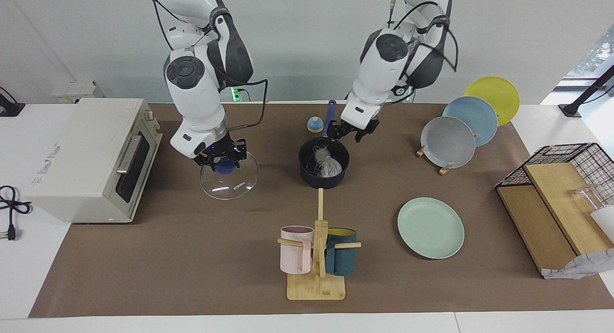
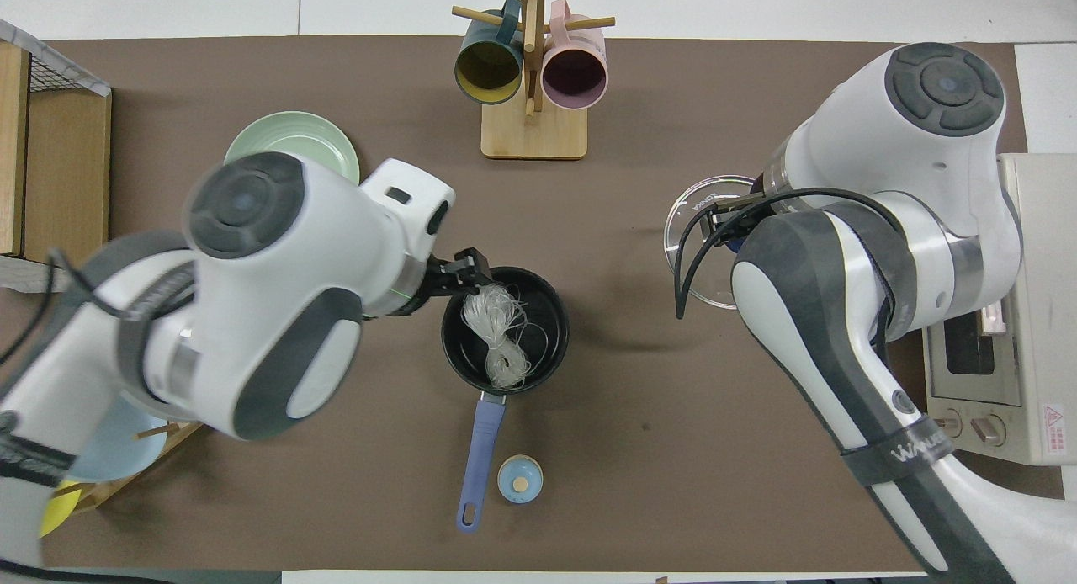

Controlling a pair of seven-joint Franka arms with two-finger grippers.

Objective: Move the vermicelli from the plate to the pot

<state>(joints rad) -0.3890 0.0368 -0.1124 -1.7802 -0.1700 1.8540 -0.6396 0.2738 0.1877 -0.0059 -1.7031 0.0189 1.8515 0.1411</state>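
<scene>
My left gripper hangs over the rim of the pot, at the side farthest from my base, opposite the long blue handle, and its fingers look spread with nothing between them. The vermicelli lies inside the pot already, a looped white clump against the black interior, with a few loose strands trailing toward the rim just under my fingertips. I judge the step in hand to be the release and clean withdrawal, so the care now is in leaving: I should lift straight up, slowly, keeping the fingers apart, and watch whether any thin strand clings to a pad and drags the clump back out. Rising vertically before swinging away also keeps me clear of the handle and of the small blue knob-topped lid sitting beside it. The mint-green plate rests bare toward the far end of the table, farther from me than the pot, so nothing appears left to fetch. My right gripper is closed on the blue knob of the glass lid, holding it tilted beside the pot toward the toaster oven; it waits there, and I should keep my retreat away from its path.
</scene>
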